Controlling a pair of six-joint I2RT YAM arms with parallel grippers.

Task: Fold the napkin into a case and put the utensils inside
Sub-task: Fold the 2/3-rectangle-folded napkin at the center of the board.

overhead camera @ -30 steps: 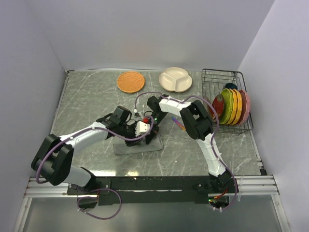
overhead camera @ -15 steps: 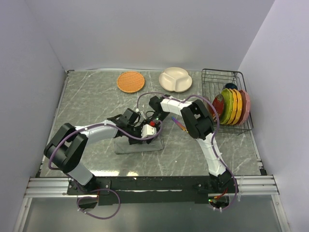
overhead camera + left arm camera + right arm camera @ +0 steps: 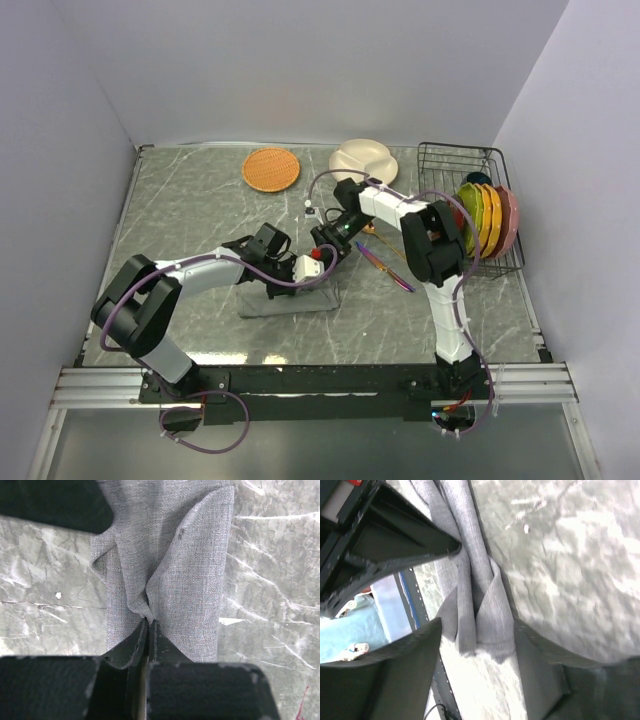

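The left hand point(image 3: 149, 622) pinches a fold of the grey napkin point(image 3: 190, 570). The right hand point(image 3: 477, 635) hangs open above the napkin's end.

Grey napkin point(image 3: 280, 303) half beneath left end effector point(image 3: 322, 275)

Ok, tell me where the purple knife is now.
Top view: the purple knife lies on the table right of centre, between the folded grey napkin and the wire rack.
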